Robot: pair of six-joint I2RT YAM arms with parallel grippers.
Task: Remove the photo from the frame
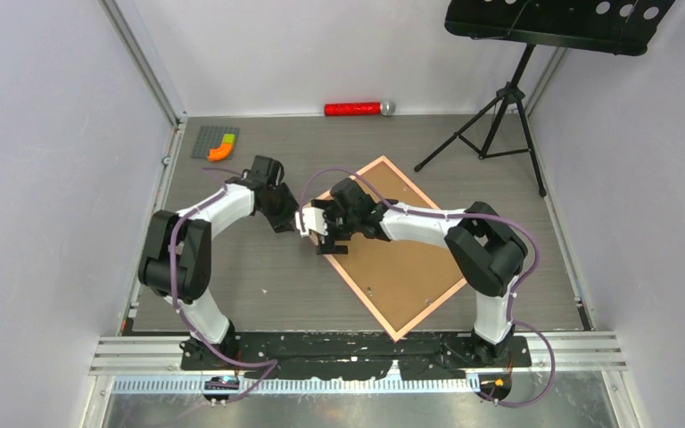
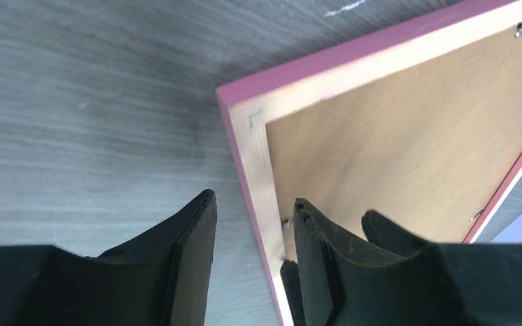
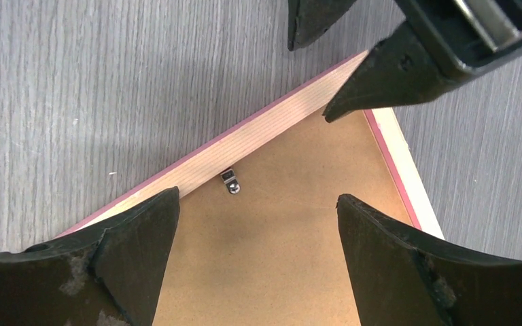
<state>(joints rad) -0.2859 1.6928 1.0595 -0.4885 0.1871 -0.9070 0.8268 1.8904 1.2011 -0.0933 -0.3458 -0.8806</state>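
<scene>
The large, thin, pale pink-rimmed rectangular picture frame (image 2: 253,163) lies face down on the grey wood-grain tabletop (image 2: 75,136), and its plain brown backing board (image 3: 265,265) is seated in the rim. The photo is not visible and presumably lies under that board. The left tool (image 2: 253,198) is part-way open and straddles the rim beside a corner. 1 finger is outside over the tabletop and the other inside over the board, and neither appears to press the wood. The right tool (image 3: 256,197) hangs spread wide above the board just inside the same corner. It holds nothing, and a small metal retaining tab (image 3: 230,181) sits ahead of its 2 fingers. The frame looks light and stiff, so it would likely skate on the smooth tabletop unless 1 tool pins the rim. The board seems thin and rigid, best levered at an edge once the tabs are turned aside. A glossy print would bend and smudge easily, so a gentle pinch at a corner suits it.
</scene>
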